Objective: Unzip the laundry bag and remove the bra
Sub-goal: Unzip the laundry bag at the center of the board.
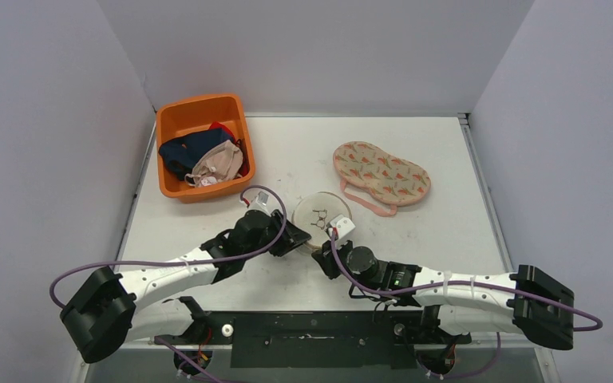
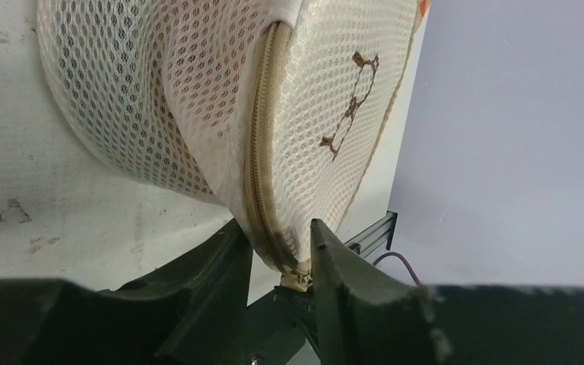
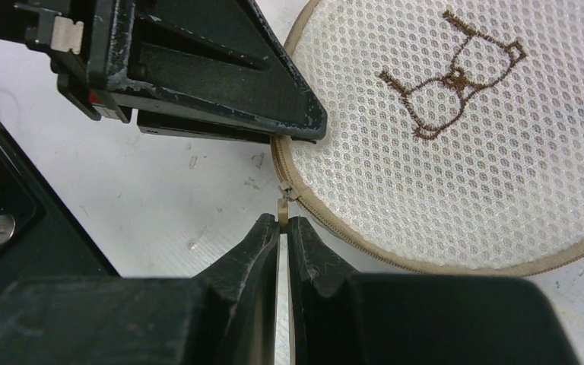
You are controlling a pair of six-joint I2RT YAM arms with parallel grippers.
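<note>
White flat table (image 1: 447,239) carries everything. Orange rectangular plastic bin (image 1: 174,121) sits well beyond the left gripper (image 1: 294,236), toward the far-left corner, with a heap of navy, beige and red garments (image 1: 207,159) inside. Peach bra-shaped padded piece (image 1: 381,173) with an orange print and a pink strap lies flat, well beyond the right gripper (image 1: 324,254) and off to its right, apart from both arms. Round white mesh laundry bag (image 1: 319,211) lies between the two grippers, right at both sets of fingertips. The left gripper (image 2: 281,236) comes in from the bag's left and is closing over the rim, with mesh in the gap between its fingers; the rim is lifted off the table there. The right wrist view shows the same fingers from the side (image 3: 304,133). Beige zipper (image 2: 262,152) runs along the rim straight out from the left fingertips, and the teeth look meshed over the visible run. Right gripper (image 3: 284,224) is pinched tight on the small beige pull tab (image 3: 282,207) at the bag's near edge. Brown embroidered outline (image 3: 449,80) of a bra sits on the bag's top face, ahead and right of the right fingertips. Can't tell what's inside through the mesh.
</note>
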